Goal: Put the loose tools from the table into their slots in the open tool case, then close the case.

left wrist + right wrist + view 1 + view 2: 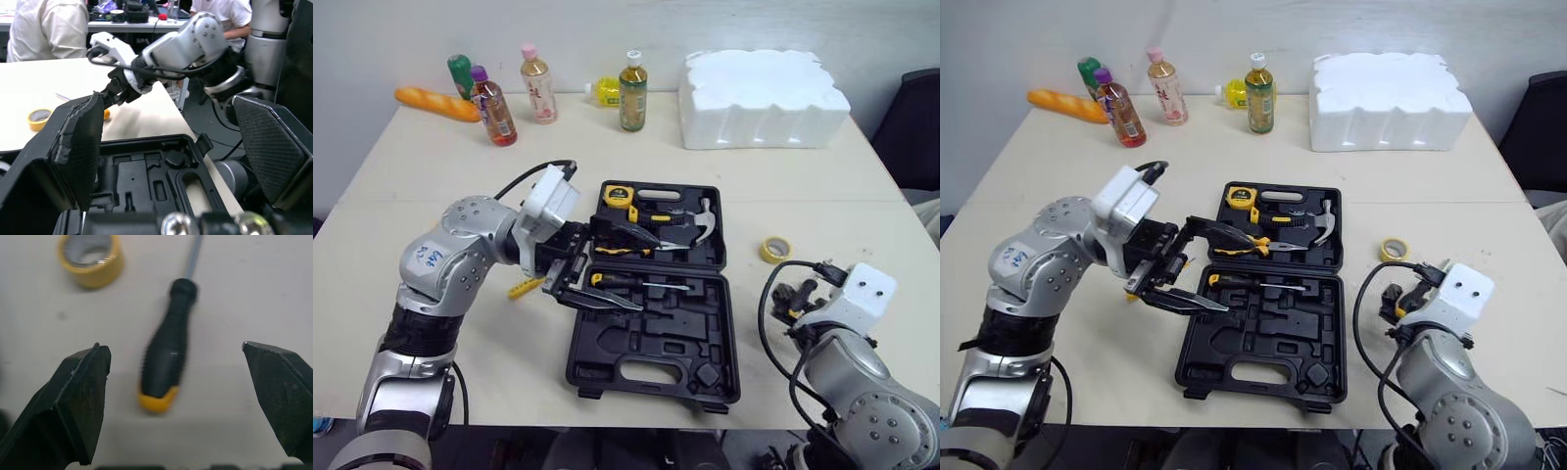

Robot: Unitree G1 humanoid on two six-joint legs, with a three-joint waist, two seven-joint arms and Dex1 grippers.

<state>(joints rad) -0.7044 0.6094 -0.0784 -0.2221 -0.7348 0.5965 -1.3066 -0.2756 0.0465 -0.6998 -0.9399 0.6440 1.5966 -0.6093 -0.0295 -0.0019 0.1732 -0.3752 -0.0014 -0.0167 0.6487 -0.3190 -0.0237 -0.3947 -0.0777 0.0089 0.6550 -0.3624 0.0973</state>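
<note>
On the pale table (431, 166), right of the tool case (651, 377), the right gripper (172, 347) hangs wide open over the loose screwdriver (164, 364), which may roll away if one finger touches first, while the left gripper (644, 274) gapes empty above the case.

No writing is legible anywhere (the blue scrawl (430, 257) on the left arm (470, 221) is too small).

The left gripper (648, 273), fingers spread, hangs over the left side of the tool case (636, 343), barring the slots there; the case's right half is free from above. Beside the case, bare table (842, 215) surrounds the screwdriver (166, 362) between the spread fingers of the right gripper (172, 347); the tape roll (774, 250) sits near. The bottles (632, 93) and foam block (764, 98) stand well apart.
</note>
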